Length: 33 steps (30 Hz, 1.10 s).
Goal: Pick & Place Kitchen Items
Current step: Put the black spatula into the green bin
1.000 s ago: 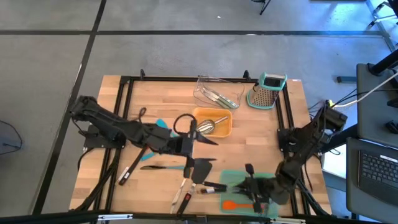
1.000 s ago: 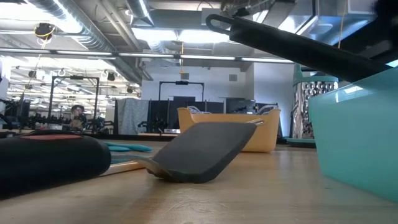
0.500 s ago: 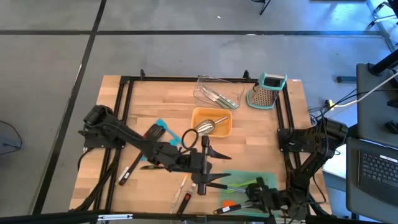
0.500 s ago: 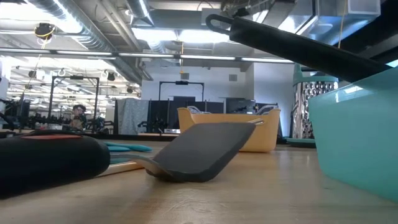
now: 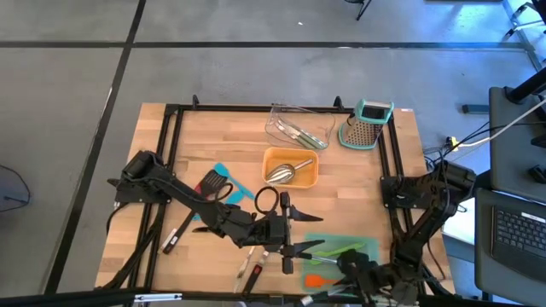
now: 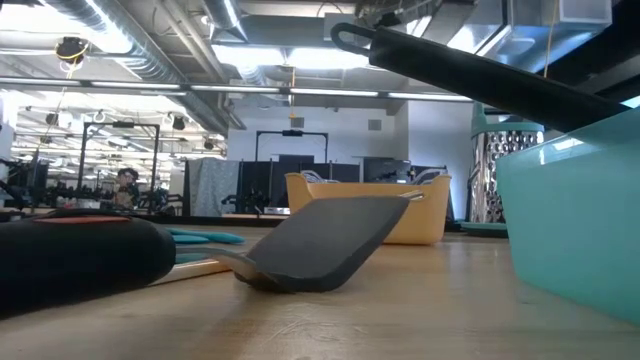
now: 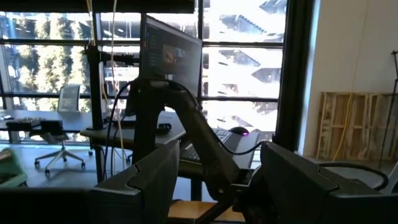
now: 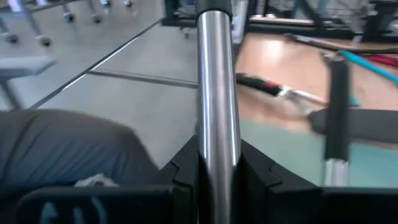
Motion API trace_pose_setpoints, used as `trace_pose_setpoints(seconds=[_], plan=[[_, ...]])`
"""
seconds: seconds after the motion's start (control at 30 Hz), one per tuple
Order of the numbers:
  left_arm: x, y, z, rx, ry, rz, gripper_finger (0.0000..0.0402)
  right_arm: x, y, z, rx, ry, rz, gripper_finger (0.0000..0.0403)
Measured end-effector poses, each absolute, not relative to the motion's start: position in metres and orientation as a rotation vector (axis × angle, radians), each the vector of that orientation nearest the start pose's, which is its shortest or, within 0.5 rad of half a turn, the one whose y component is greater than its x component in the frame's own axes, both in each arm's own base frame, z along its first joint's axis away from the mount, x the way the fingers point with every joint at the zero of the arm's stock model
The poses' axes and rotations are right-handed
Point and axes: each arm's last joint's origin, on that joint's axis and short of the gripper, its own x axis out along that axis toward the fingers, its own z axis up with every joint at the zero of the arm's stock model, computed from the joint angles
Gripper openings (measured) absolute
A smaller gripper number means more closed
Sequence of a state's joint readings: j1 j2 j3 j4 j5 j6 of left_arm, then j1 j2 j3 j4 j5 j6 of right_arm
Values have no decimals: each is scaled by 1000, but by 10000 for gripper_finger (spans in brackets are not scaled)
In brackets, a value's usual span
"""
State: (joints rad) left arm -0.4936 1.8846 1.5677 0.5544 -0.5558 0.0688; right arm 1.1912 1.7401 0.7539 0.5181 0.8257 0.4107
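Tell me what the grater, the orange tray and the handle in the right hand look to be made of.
Grater: bright steel body, going by its grey perforated shine, with a teal top that looks plastic.
Orange tray: matte and evenly coloured, probably plastic.
Handle clamped in the right hand: polished metal, likely steel, given its mirror-like streaks.

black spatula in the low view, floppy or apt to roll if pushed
The black spatula probably slides rather than rolls: its broad blade rests on the table. The curved, thin blade looks somewhat flexible, and likely light.
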Motion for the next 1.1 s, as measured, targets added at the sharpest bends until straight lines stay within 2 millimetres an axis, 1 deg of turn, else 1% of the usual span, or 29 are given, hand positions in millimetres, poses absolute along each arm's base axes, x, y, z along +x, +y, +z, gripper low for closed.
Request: trace_pose_setpoints(seconds=[0.17, 0.27, 0.33, 0.4, 0.5, 0.6, 0.7, 0.87, 0.97, 1.1], plan=[[394, -201, 358, -48, -207, 62, 221, 169, 287, 158, 30, 321, 232, 66], [389, -210, 358, -23, -201, 41, 221, 184, 279, 160, 67, 311, 164, 66], [385, -218, 357, -6, -190, 21, 221, 188, 274, 159, 67, 309, 116, 66], [381, -226, 354, 9, -170, -2, 221, 190, 271, 156, 58, 318, 80, 66], [374, -239, 353, 18, -156, -36, 221, 191, 269, 148, 57, 351, 46, 66], [367, -249, 353, 28, -157, -64, 221, 192, 269, 137, 75, 373, 30, 66], [361, -257, 355, 73, -181, -79, 221, 190, 271, 124, 102, 406, 26, 66], [355, -264, 358, 120, -205, -92, 221, 185, 275, 103, 151, 450, 13, 66], [354, -265, 359, 150, -215, -89, 221, 182, 277, 98, 192, 449, -2, 66], [356, -263, 358, 171, -214, -80, 221, 182, 277, 97, 202, 445, -12, 66]])
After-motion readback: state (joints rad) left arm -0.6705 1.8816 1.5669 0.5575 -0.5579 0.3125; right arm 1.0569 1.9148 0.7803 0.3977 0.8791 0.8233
